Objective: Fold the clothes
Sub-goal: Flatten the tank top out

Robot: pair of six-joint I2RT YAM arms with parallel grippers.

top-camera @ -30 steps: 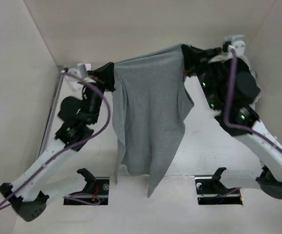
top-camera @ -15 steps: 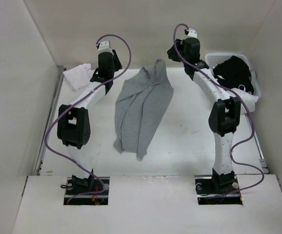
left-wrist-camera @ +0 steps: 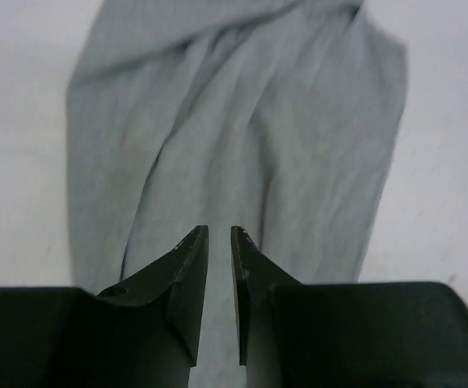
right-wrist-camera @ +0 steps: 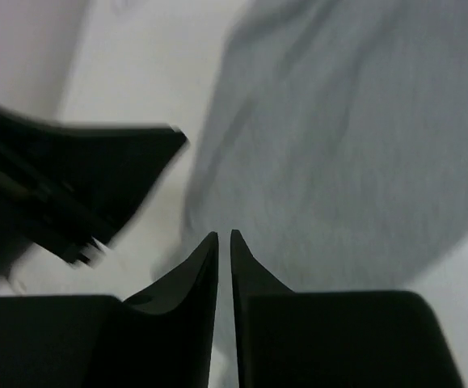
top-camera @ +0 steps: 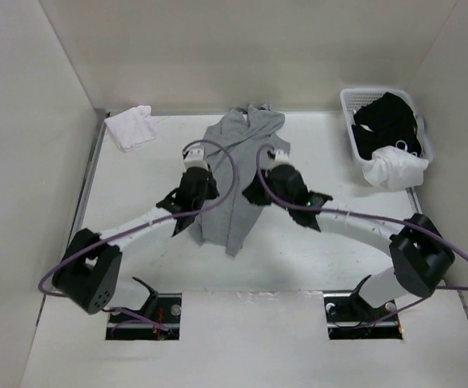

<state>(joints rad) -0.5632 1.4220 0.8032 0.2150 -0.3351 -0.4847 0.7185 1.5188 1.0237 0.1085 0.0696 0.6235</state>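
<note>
On the bench (top-camera: 330,162), the grey tank top (top-camera: 242,153) lies crumpled lengthwise, evidently awaiting smoothing; left jaws and right jaws hover above, barely parted, empty.

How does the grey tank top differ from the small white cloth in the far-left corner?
The light heather-grey knit tank top lies long and rumpled down the middle of the white table; the small white folded cloth sits compact in its far-left corner. The tank top is far larger than the cloth. Both rest on the table, outside the white basket.
</note>
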